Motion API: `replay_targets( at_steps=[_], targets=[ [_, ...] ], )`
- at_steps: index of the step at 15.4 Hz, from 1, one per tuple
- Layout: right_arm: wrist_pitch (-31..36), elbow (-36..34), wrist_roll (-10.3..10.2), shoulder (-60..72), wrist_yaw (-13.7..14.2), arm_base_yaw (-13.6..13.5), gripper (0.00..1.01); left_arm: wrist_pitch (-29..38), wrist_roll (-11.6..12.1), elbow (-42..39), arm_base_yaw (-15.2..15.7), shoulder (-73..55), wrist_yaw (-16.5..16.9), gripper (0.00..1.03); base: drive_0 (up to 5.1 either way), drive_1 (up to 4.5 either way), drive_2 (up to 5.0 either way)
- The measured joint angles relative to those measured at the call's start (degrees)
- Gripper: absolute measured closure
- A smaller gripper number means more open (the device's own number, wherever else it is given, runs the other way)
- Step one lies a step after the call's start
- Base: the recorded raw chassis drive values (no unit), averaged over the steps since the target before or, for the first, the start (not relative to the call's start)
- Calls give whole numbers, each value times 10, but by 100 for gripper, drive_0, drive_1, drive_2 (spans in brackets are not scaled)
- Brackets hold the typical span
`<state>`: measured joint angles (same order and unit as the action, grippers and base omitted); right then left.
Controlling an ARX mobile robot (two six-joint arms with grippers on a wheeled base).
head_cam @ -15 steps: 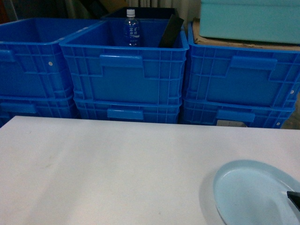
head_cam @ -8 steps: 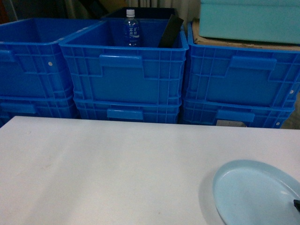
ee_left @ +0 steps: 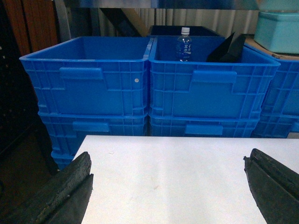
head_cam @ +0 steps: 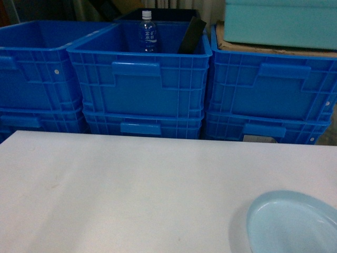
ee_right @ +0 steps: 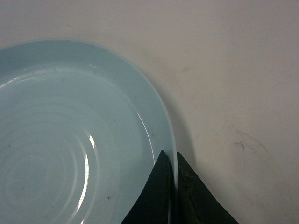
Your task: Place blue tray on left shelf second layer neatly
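Observation:
The blue tray [head_cam: 295, 226] is a pale round dish at the bottom right of the head view, over the white table [head_cam: 131, 184]. In the right wrist view my right gripper [ee_right: 171, 158] is shut on the rim of the blue tray [ee_right: 70, 140], one finger inside the rim and one outside. That gripper does not show in the head view. My left gripper [ee_left: 168, 163] is open above the table's left part, with nothing between its fingers [ee_left: 70, 186]. I cannot make out the left shelf second layer in these views.
Stacked dark-blue crates [head_cam: 139, 79] stand in a row right behind the table's far edge. The middle one holds a water bottle [head_cam: 148, 32] and a dark slanted board. A teal box [head_cam: 279, 21] sits on the right stack.
In the head view the blue tray has shifted down and to the right. The dark tip of my right gripper has left that view.

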<state>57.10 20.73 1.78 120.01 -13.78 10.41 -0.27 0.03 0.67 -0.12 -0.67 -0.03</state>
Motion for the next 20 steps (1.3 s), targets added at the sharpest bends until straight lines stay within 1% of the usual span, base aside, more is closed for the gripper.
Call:
replay_targets(
  at_steps=[2,7,8,10,11,13,16,18,20],
  targets=[
    [7,-5,-2,0,0,1,99,0,0,0,0,0,0,5,0,0,0],
    [30,-22,0,-2,2,0,99,0,0,0,0,0,0,5,0,0,0],
    [40,-33,7,-9,10,-4,99,0,0,0,0,0,0,5,0,0,0],
    [55,-57,23,-48,15,-19,99,0,0,0,0,0,0,5,0,0,0],
    [78,-64,37,-77,20,-26,99,0,0,0,0,0,0,5,0,0,0],
    [91,-71,58,-127,33,-30,99,0,0,0,0,0,0,5,0,0,0],
    [80,-88,70,-229,32,-32,99,0,0,0,0,0,0,5,0,0,0],
    [74,-108,75,-302,32,-46,99,0,0,0,0,0,0,5,0,0,0],
    [38,-138,77,-404,36,-64,99,0,0,0,0,0,0,5,0,0,0]
  ],
)
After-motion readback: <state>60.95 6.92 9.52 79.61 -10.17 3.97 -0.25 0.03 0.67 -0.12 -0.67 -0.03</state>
